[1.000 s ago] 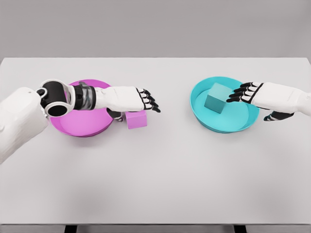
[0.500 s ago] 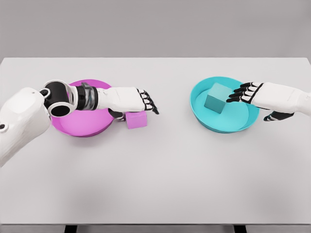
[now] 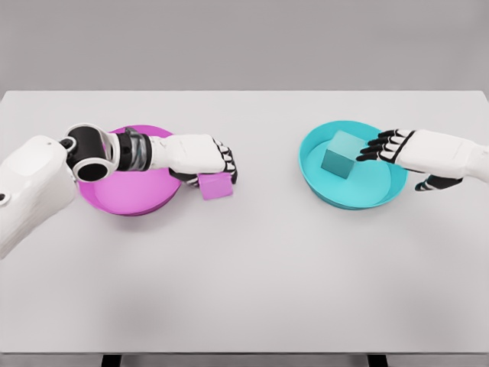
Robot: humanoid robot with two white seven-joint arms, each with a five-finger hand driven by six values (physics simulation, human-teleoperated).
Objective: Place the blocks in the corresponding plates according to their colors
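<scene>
- Left hand (image 3: 205,159) curls around pink block (image 3: 216,186) on the desk (image 3: 252,267), just right of pink plate (image 3: 126,200).
- Right hand (image 3: 397,147), relaxed, hovers over teal plate (image 3: 359,200) holding teal block (image 3: 341,154).

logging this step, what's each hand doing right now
Left hand: fingers curled over the pink block, closing on it.
Right hand: open, holding nothing, above the teal plate.

I have one view only, from the head camera, looking steeply down and forward over the white table (image 3: 252,267) from its near edge. It takes in nearly the whole top; the far edge meets what seems a grey wall.
</scene>
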